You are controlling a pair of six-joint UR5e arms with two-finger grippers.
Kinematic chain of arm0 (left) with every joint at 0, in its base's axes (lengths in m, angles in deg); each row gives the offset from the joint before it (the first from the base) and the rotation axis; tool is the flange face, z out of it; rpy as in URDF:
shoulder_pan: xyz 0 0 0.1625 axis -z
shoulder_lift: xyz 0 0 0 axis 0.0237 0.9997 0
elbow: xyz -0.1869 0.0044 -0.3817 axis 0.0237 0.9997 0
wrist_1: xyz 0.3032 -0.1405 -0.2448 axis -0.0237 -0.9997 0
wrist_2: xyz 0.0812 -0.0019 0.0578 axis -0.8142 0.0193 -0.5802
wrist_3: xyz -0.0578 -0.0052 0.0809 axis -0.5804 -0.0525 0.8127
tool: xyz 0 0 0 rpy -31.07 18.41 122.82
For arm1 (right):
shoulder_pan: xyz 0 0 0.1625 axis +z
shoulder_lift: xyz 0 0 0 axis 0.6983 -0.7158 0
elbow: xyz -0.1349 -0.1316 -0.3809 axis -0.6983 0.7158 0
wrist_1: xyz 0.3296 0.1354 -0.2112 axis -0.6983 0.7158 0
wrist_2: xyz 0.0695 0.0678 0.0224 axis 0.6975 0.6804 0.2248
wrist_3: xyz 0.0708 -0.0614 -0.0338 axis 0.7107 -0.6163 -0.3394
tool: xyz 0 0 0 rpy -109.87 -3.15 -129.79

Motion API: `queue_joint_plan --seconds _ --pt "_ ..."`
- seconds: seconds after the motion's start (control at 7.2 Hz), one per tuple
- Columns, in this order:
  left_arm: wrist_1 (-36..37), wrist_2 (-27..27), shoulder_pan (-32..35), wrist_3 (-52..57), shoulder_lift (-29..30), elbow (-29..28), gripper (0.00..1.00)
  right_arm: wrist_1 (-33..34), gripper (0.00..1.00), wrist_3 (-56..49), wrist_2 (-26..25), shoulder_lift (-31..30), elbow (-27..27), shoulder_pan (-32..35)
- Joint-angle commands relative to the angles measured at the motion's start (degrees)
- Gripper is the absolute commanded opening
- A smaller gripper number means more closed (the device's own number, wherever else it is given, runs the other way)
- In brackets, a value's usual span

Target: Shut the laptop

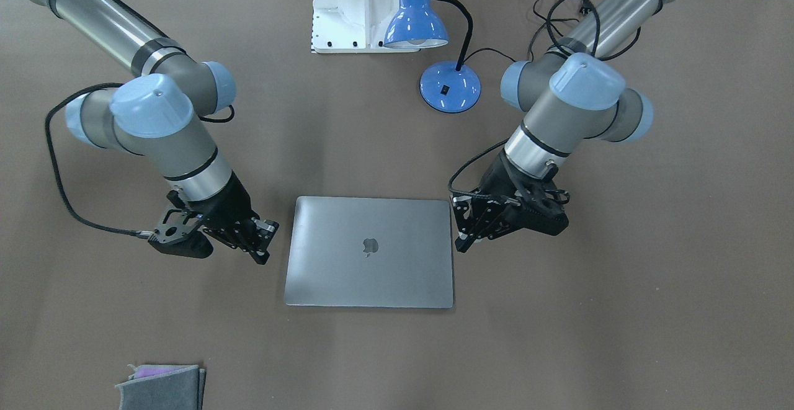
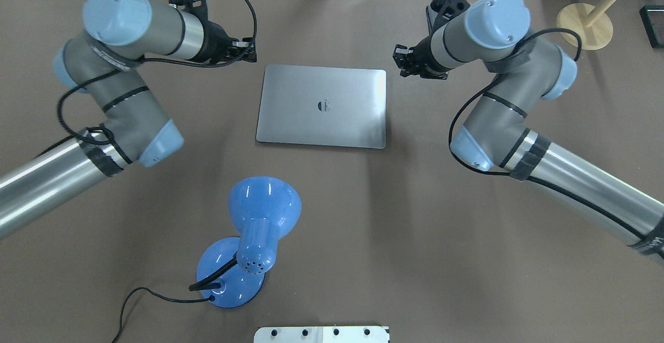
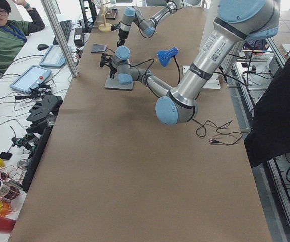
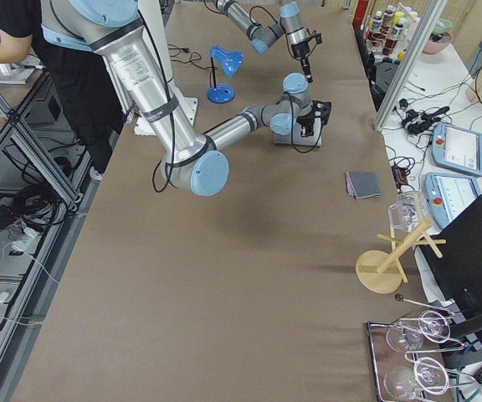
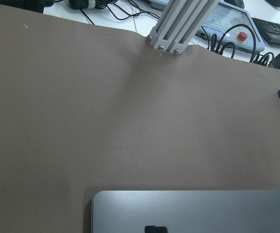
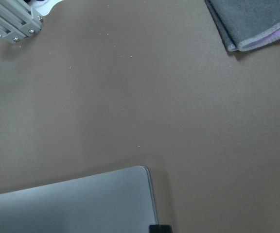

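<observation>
The laptop (image 1: pixel 370 252) lies flat on the brown table with its lid down and the apple logo facing up; it also shows in the overhead view (image 2: pixel 321 107). My left gripper (image 1: pixel 462 245) is just beside one short edge, low and empty, with its fingers together. My right gripper (image 1: pixel 262 256) is a little off the opposite short edge, also empty with its fingers together. Neither touches the laptop. The left wrist view shows the lid's edge (image 5: pixel 193 211), and the right wrist view shows a lid corner (image 6: pixel 72 204).
A blue desk lamp (image 1: pixel 415 19) with a black cable stands between the laptop and the robot's base. A folded grey cloth (image 1: pixel 161 386) lies near the table's far edge on my right side. A wooden stand (image 2: pixel 583 18) is at the far right.
</observation>
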Motion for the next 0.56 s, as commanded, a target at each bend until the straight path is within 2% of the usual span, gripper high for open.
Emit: queue_joint_plan --seconds 0.0,0.14,0.28,0.42 --pt "5.72 13.96 8.80 8.82 -7.33 10.16 0.98 0.04 1.00 -8.80 2.93 -7.79 -5.34 5.80" --pt "5.82 16.88 12.33 11.54 -11.54 12.37 0.99 0.13 1.00 -15.11 3.71 -10.52 -6.15 7.56" --pt "7.82 22.39 16.80 20.53 -14.01 12.21 0.99 0.13 1.00 -20.48 6.33 -13.25 -6.15 10.27" --pt "14.02 25.93 21.54 30.63 -15.78 12.56 0.99 0.04 1.00 -26.71 9.83 -17.54 -6.85 14.65"
